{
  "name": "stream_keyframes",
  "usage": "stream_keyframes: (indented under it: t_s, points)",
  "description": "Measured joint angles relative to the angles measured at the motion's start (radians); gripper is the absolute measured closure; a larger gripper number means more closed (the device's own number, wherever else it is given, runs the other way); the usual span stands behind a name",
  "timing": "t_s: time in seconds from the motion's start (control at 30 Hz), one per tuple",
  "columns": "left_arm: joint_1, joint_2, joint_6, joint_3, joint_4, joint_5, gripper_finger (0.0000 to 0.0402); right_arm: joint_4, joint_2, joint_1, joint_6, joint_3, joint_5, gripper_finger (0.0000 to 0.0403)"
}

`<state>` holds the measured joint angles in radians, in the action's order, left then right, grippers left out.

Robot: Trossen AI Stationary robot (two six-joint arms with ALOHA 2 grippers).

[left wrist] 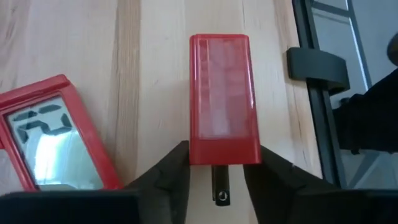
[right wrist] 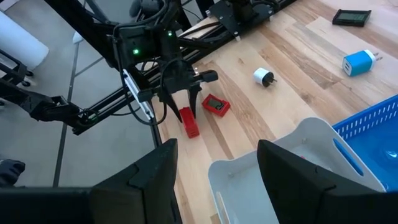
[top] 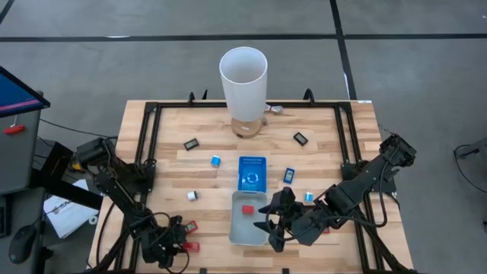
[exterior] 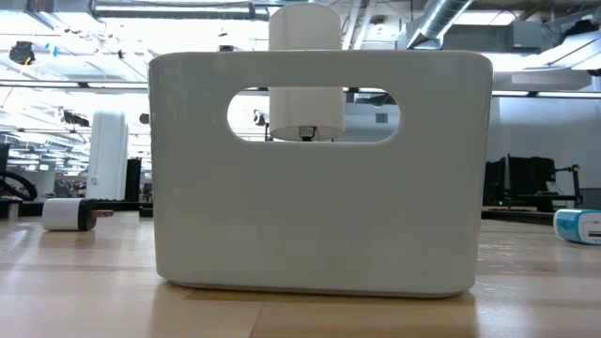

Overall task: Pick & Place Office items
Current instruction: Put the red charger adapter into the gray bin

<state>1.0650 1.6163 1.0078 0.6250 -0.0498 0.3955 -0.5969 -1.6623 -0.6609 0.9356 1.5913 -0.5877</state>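
Two red items lay on the table's near left corner: a red charger (left wrist: pixel 222 99), clamped by its plug end between the left gripper (left wrist: pixel 214 171) fingers, and a red clock (left wrist: pixel 53 137) just beside it. Over the right side of the grey tray (top: pixel 237 232) hung the right gripper (right wrist: pixel 214 165), jaws spread and empty. One red piece (top: pixel 248 209) sat inside that tray.

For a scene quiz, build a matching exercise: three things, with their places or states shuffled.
1 red rectangular plastic block
2 small red piece
3 tall white cylinder

a standing upright, open end up
b inside the pale grey plastic tray
c clamped by the left gripper

Pairs: 1-c, 2-b, 3-a
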Motion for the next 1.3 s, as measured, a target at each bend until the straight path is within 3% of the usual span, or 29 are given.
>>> stream_keyframes:
  t_s: [0.23, 0.4, 0.57, 0.73, 0.9, 1.3]
  points:
    - [-0.019, -0.114, -0.026, 0.000, 0.020, 0.070, 0.0289, 0.015, 0.000, 0.000, -0.006, 0.000, -0.016, 0.0188]
    - [-0.084, -0.252, -0.139, 0.001, 0.018, 0.096, 0.0289, 0.153, 0.000, 0.001, -0.106, 0.000, -0.016, 0.0188]
    - [-0.209, -0.338, -0.312, 0.008, 0.018, 0.002, 0.0289, 0.219, 0.000, 0.027, -0.174, 0.001, 0.014, 0.0188]
    - [-0.359, -0.325, -0.440, 0.096, 0.015, -0.123, 0.0289, 0.221, -0.004, 0.059, -0.187, 0.001, 0.030, 0.0188]
    - [-0.463, -0.270, -0.538, 0.209, 0.015, -0.179, 0.0289, 0.212, -0.017, 0.079, -0.203, 0.001, 0.038, 0.0188]
    - [-0.528, -0.167, -0.611, 0.369, 0.013, -0.216, 0.0289, 0.200, -0.021, 0.117, -0.244, 0.000, 0.064, 0.0188]
